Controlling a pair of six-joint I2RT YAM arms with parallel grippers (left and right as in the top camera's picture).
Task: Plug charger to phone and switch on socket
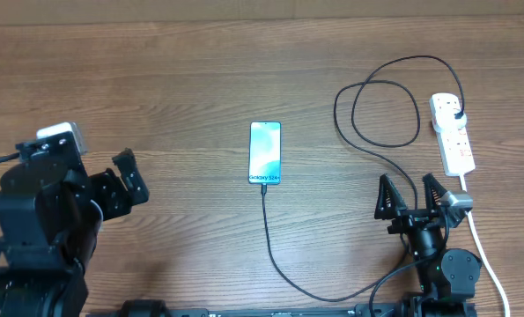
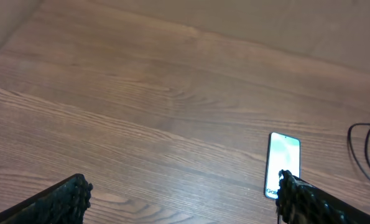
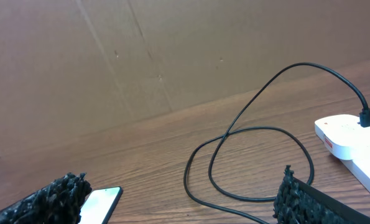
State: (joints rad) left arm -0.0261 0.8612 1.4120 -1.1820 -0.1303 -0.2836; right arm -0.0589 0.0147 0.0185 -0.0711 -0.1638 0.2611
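Wood-grain table [image 1: 182, 79], cardboard wall [image 3: 110, 62] behind. Nearest you, the left gripper [image 1: 131, 176] and right gripper [image 1: 409, 185] both hang spread apart and carry nothing. The charger [image 1: 268, 238] runs up to the phone [image 1: 265, 153] mid-table, tip touching its near end. It looks plugged, but you can't confirm seating. The cable loops right to the socket [image 1: 455, 141], black plug [image 1: 456, 114] in the far outlet. The right gripper sits near the socket, likely staged for the switch, whose state is unreadable.
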